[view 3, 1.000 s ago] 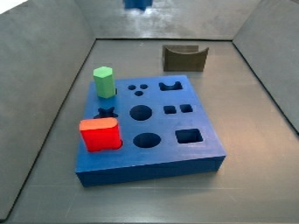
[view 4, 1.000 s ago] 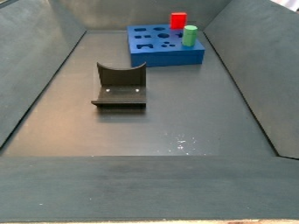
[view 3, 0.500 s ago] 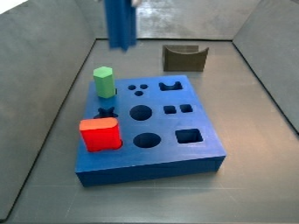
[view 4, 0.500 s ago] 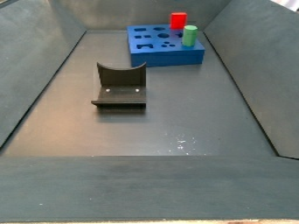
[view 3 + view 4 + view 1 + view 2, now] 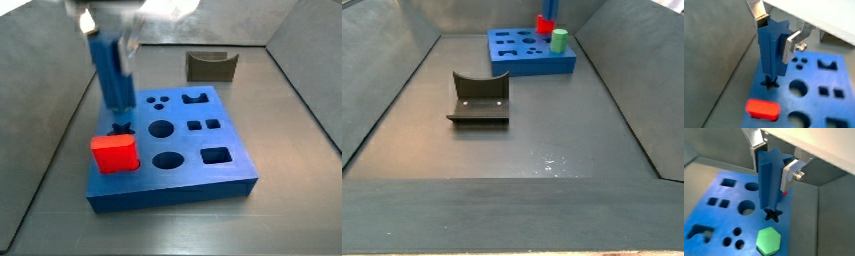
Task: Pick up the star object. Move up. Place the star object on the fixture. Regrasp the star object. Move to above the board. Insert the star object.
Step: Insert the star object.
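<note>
Star object (image 5: 771, 50) upright between jaws — tip just above board (image 5: 811, 107) star hole.

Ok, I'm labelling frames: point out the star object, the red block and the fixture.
star object (image 5: 771, 55), wrist view, its long side face
red block (image 5: 115, 154), side view, front face
fixture (image 5: 478, 98), side view, notched back wall

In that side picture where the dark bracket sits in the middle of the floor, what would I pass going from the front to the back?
Fixture → board → green hexagonal peg → red block. The end effector, gripping the star object, is between the green peg and the red block, above the board's star hole.
</note>
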